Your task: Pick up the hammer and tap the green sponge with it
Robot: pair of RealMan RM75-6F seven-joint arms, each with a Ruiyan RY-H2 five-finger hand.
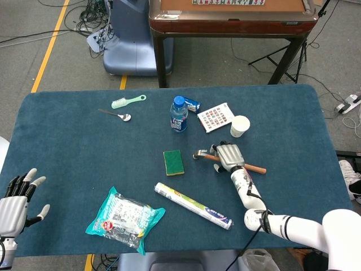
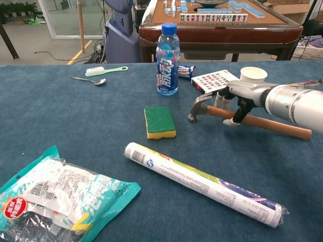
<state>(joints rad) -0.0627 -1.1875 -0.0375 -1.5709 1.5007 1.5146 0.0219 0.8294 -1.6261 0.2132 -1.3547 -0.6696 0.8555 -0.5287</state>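
The hammer [image 2: 246,119] lay flat on the table [image 1: 79,152], right of centre in the frame, its head [image 2: 198,106] pointing at the green sponge [image 2: 159,122] just beside it. Your right hand [image 2: 236,98] was draped over the handle near the head, fingers spread down either side, not yet closed on it. You were at the grasping step: curl the fingers under the handle, then lift. Your left hand [image 1: 16,199] sat at the lower left edge, fingers apart and holding nothing.
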